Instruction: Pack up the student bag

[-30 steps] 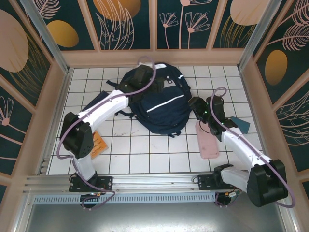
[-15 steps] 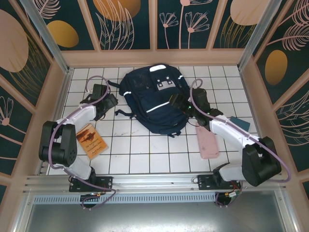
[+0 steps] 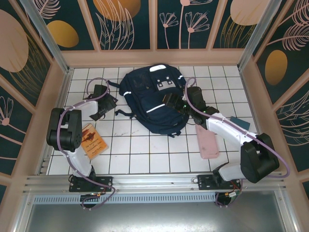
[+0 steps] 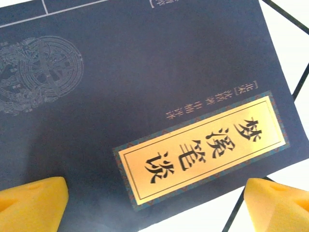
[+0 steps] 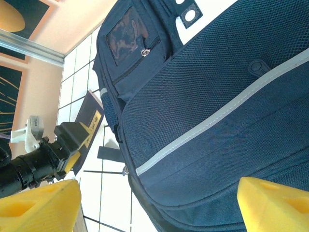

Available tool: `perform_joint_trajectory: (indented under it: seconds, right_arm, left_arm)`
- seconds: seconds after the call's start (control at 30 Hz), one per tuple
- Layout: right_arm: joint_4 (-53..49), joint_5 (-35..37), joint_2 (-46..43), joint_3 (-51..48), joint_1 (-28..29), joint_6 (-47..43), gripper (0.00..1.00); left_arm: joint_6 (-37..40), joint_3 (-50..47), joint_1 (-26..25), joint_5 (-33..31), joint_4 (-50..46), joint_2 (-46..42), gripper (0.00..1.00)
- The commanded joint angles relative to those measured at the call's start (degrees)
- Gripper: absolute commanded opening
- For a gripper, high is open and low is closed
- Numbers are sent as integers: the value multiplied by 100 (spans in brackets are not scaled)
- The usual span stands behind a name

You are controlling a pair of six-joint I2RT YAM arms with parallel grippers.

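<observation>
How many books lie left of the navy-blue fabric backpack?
2: a navy-blue book with a gold label under the left gripper, and an orange-brown book nearer that arm's base. The backpack may hide more.

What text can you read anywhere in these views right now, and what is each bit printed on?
"梦溪笔谈": black characters on the gold label of the navy book, left wrist view.
Small line of characters beside that label: too small to read surely.
Orange booklet, top view: print too blurred to read.
Student bag: no legible lettering visible.
</observation>
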Motion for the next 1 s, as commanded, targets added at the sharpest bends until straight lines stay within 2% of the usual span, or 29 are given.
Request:
perform_joint_trajectory:
  seconds: [0.0,0.2,0.43,0.73,0.83,0.97]
  right_arm:
    - [12,-26,32,171,48,-122,85]
    - [41,8,88,207,48,-105,84]
    - [-5,13,220,348,71,-87,83]
    - [-208,74,476,649,193,-109,81]
    - [-289,127,556,759,270,-105,80]
    - [-404,224,644,894,360,-149,80]
  left_arm:
    - [-213,-168,27,585,182,130,89]
    - [-626,-581,-436,964,224,-297,87]
    - [-1604,-1316,-1235,1531,719,-749,83]
    - [-2487,-1771,-2355,1699,939,-1060,82]
    - [-2816,-2017,-2604,1729,1071,-1303,82]
    - [-2712,-1993,-2680,1769,723,-1744,83]
